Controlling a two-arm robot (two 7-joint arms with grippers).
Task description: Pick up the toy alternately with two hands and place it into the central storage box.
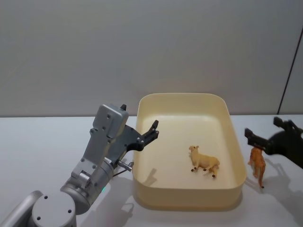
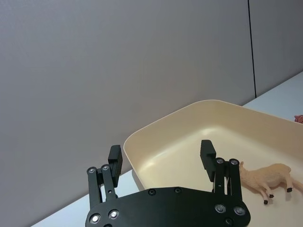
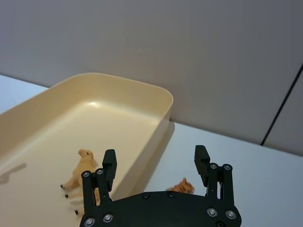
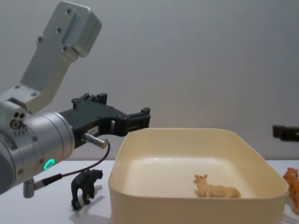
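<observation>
The cream-yellow storage box [image 1: 189, 97] [image 2: 156, 137] [image 3: 118, 78] [image 4: 187, 133] stands mid-table. Inside it a tan toy animal [image 1: 204, 161] [image 2: 267, 177] [image 3: 80, 172] [image 4: 216, 189] lies near the right wall. An orange tiger toy [image 1: 258, 165] [image 3: 182, 186] [image 4: 292, 179] stands on the table just outside the box's right wall. Above the tiger hovers my right gripper [image 1: 264, 127] [image 3: 156, 161], open and holding nothing. My left gripper [image 1: 138, 117] [image 2: 161, 153] is raised over the box's left rim, open, nothing between its fingers. A black toy animal [image 4: 85, 186] stands on the table left of the box.
The white table [image 1: 38, 142] runs up to a plain grey wall. My silver left arm [image 1: 102, 151] [image 4: 37, 140], with its green ring light, rises beside the box's left wall, above the black toy.
</observation>
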